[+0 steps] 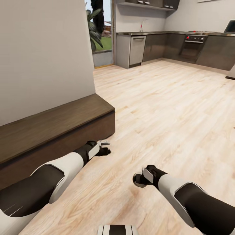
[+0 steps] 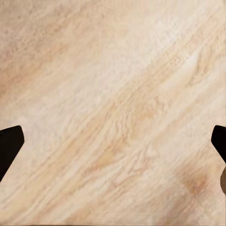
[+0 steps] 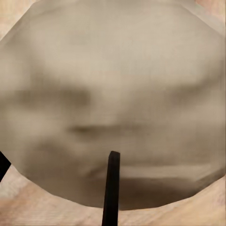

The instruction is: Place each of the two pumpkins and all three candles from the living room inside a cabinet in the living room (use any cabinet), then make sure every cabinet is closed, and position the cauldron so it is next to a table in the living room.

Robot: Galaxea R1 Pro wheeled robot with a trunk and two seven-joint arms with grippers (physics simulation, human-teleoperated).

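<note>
Currently the robot stands on a light wood plank floor [image 1: 156, 107], with a long, low dark-brown cabinet [image 1: 49, 130] against the wall on its left and a kitchen [image 1: 182, 45] in the distance ahead. Both arms reach forward and down. The left gripper [image 1: 103, 147] hovers near the cabinet's end, well above the floor; its wrist camera shows bare planks between two dark fingertips [image 2: 10, 146] set wide apart, holding nothing. The right gripper [image 1: 138, 180] hangs over open floor, and its wrist camera sits very close to a pale beige-grey, faceted candle [image 3: 113, 94] (blurred, so the identification is a judgement), apparently pinched in the jaws. The cabinet fronts look closed. Seemingly, this candle awaits stowing; the pumpkins, cauldron and table cannot be judged from here.
</note>
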